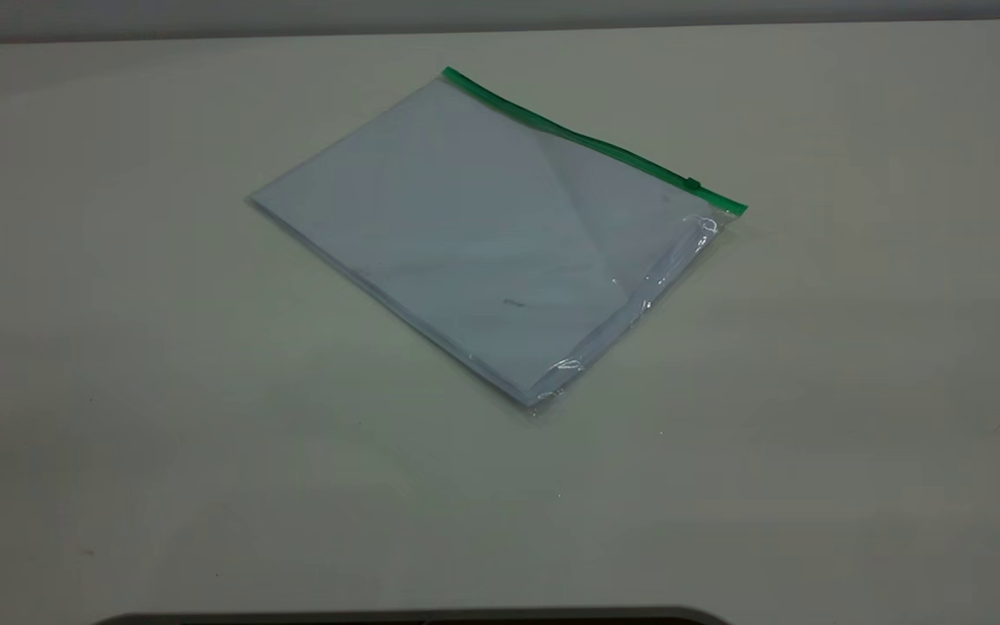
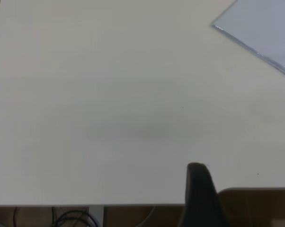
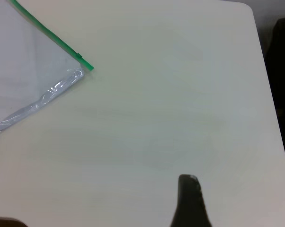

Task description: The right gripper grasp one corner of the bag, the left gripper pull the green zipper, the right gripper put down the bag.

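Broadly, a pale tabletop (image 1: pixel 205 434) held the bag (image 1: pixel 483 234) lying flat near its middle, the green zipper (image 1: pixel 591 141) along its far edge. Each wrist view showed only one dark fingertip (image 2: pixel 199 189), so neither gripper's opening could be told.

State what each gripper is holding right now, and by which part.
Nothing is held. The bag lies flat on the table, untouched, its green zipper free. The left gripper and the right gripper are both away from it.
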